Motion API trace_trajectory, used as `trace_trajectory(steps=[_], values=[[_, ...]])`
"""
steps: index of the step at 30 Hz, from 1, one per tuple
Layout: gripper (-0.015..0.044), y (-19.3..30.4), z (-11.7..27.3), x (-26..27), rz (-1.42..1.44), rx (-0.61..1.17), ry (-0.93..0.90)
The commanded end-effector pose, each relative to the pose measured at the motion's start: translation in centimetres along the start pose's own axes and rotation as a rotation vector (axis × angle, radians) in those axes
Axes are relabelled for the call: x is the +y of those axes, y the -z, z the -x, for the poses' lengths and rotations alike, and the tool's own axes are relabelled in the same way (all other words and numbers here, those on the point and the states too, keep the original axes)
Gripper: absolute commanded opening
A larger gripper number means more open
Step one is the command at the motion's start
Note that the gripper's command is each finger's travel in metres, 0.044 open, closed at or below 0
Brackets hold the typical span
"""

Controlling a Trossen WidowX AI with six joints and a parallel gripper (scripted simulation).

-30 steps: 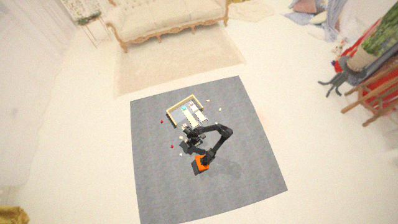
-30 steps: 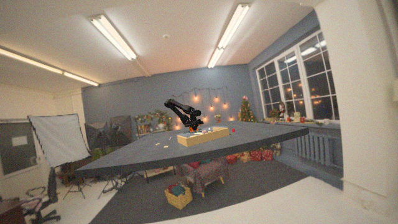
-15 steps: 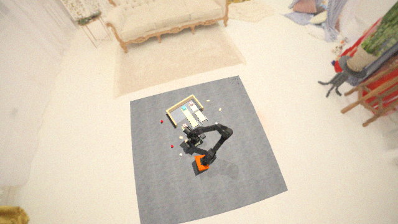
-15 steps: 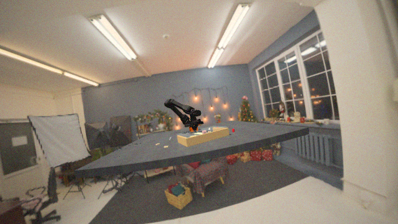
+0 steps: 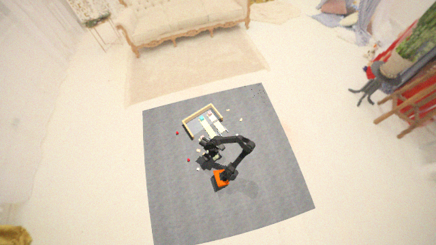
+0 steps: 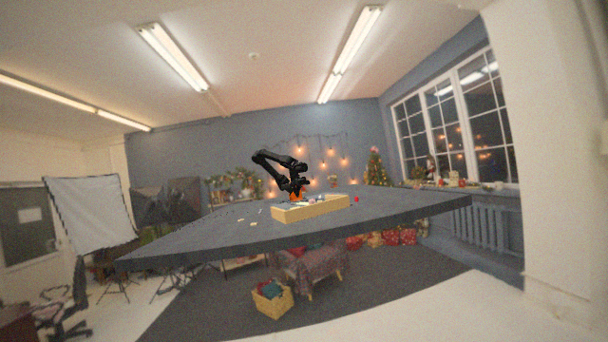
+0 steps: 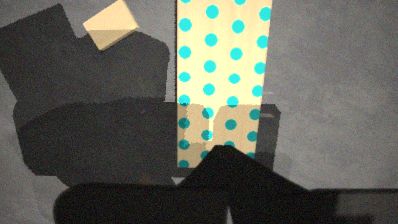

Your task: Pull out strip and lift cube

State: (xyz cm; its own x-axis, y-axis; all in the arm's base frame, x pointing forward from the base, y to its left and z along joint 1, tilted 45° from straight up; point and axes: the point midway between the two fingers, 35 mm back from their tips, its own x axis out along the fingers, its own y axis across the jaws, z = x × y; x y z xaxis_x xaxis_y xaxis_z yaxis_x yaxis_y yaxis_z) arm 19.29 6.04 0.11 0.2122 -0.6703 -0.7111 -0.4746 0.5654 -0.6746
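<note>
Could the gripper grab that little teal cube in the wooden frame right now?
Probably not yet. The gripper is shut at the near end of the dotted strip, and the teal cube sits far up it, inside the wooden frame.

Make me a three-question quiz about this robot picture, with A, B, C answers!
1. What colour are the dots on the strip under the wrist camera?
A. red
B. turquoise
C. black

2. Where is the small tan block in the wrist view?
A. left of the strip
B. on top of the strip
C. right of the strip

3. How are the gripper fingers?
A. wide open
B. shut
C. out of view

Answers: 1 B, the cream strip carries turquoise dots. 2 A, the block lies on the grey surface off the strip's left edge. 3 B, the fingers meet in one dark point over the strip's near end.
</note>
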Motion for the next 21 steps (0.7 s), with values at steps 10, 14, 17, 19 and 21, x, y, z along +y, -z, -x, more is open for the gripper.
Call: trace_trajectory(steps=[10,14,17,19,21], values=[[0.0263,-4.0,0.7,-0.3,-0.177,0.003,-0.007],[0.0367,-5.2,0.8,-0.3,-0.177,0.002,-0.007],[0.0440,-6.2,0.9,-0.3,-0.178,0.002,-0.007],[0.0440,-6.8,1.0,-0.3,-0.178,0.001,-0.007],[0.0440,-7.5,1.0,-0.3,-0.179,0.001,-0.007]])
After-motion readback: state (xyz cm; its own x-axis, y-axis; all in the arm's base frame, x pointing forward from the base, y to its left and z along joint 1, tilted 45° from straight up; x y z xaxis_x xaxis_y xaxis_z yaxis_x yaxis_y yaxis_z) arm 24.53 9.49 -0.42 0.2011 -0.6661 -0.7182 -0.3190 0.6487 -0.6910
